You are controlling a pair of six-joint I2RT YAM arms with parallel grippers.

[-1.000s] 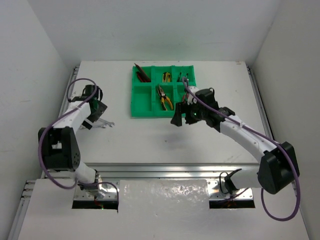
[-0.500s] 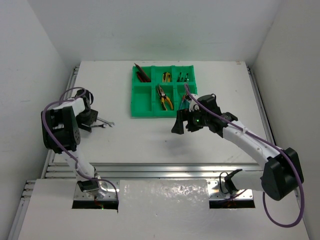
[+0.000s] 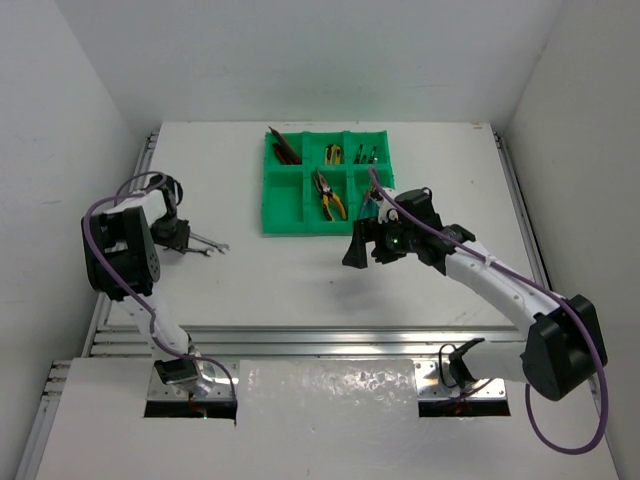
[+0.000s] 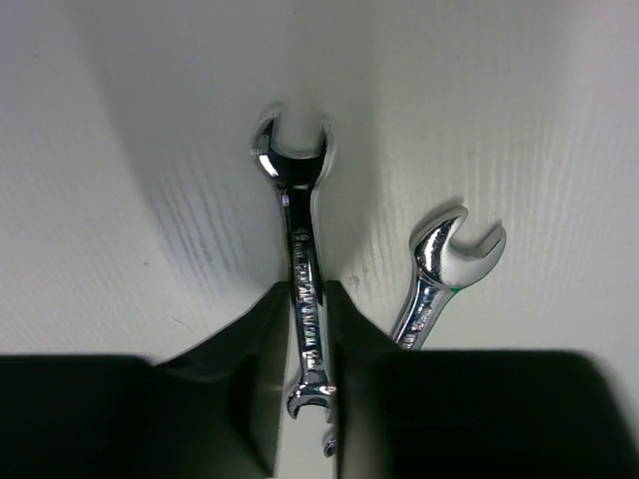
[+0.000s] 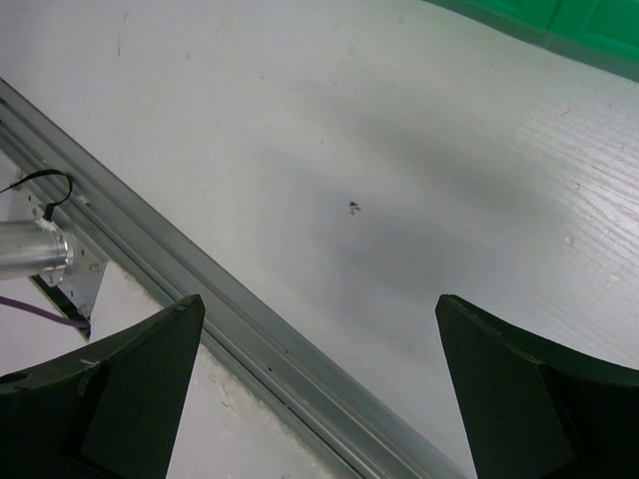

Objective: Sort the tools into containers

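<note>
Two silver wrenches (image 3: 207, 243) lie on the white table at the left. My left gripper (image 3: 178, 235) is down on them, shut on the shank of the left wrench (image 4: 303, 259). The second wrench (image 4: 440, 277) lies free just right of the fingers. The green tray (image 3: 266, 205) stands at the back centre, holding dark screwdrivers (image 3: 285, 148), a yellow tool (image 3: 333, 153), green-handled screwdrivers (image 3: 366, 155) and yellow-handled pliers (image 3: 328, 195). My right gripper (image 3: 357, 245) hovers in front of the tray's near right corner, open and holding nothing (image 5: 318, 304).
An aluminium rail (image 5: 250, 329) runs along the table's near edge under the right gripper. A corner of the tray (image 5: 559, 20) shows at the top of the right wrist view. White walls close in on three sides.
My left gripper has shut on a wrench, and the left arm has folded back toward the table's left edge. The right gripper drew slightly away from the tray and opened a little wider.
</note>
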